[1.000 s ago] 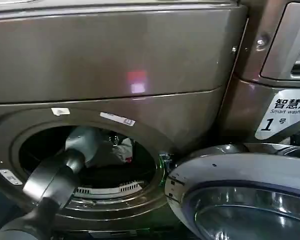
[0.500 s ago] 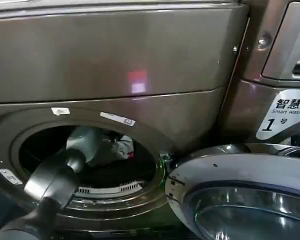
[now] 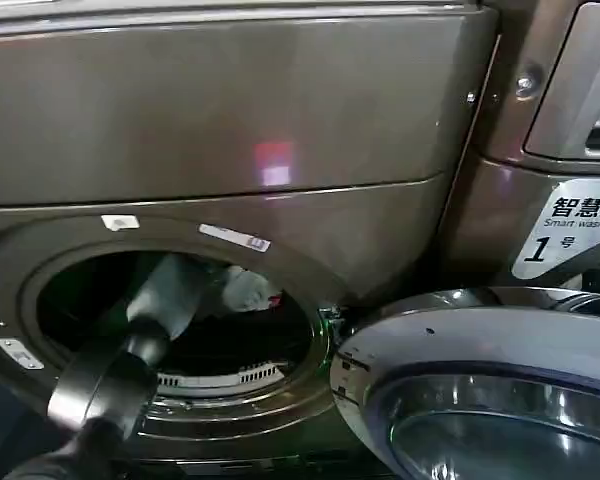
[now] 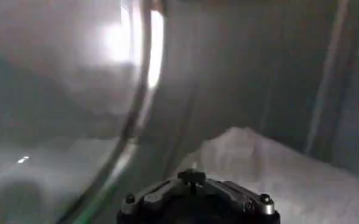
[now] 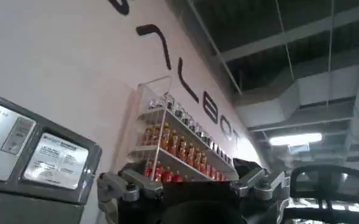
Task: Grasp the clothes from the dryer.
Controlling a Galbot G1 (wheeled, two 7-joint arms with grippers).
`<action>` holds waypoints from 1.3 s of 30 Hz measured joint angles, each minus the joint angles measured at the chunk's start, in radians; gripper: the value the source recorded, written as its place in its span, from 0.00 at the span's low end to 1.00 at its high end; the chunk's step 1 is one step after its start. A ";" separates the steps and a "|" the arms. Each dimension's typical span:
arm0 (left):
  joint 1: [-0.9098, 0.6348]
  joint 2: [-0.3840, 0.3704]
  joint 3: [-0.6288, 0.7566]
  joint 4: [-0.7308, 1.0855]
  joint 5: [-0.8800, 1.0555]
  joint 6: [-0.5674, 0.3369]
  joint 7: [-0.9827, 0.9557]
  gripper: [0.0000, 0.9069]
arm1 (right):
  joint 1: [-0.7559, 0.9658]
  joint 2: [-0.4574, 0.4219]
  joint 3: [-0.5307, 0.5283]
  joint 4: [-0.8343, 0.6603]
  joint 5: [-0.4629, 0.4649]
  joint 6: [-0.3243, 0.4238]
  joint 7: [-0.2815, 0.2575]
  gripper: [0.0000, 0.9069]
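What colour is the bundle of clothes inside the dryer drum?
Pale grey-white. The clothes show best in the left wrist view, lying inside the dryer.

Two machines (image 3: 230, 120), one door (image 3: 480, 390)

Left arm (image 3: 130, 350): grey tubular links, dark ring joint, paler forearm segment.
You see each wrist camera looking over a black gripper base with silver linkage bars and round pivot screws: left gripper (image 4: 194, 198), right gripper (image 5: 191, 189); a black knob tops the left one.
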State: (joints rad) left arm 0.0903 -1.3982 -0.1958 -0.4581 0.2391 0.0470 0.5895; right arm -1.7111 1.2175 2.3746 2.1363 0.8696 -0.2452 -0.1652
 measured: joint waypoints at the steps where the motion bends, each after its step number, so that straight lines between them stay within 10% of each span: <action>1: 0.016 -0.002 -0.017 -0.019 -0.028 -0.009 -0.022 0.00 | -0.001 -0.001 0.001 -0.002 0.000 0.001 0.000 1.00; 39: 0.643 -0.081 -0.339 -0.920 -0.462 -0.290 -0.425 0.00 | 0.001 0.020 -0.029 0.006 -0.025 0.096 -0.001 1.00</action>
State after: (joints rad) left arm 0.7337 -1.4787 -0.5348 -1.3781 -0.2227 -0.2432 0.1646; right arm -1.7102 1.2378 2.3455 2.1419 0.8446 -0.1488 -0.1667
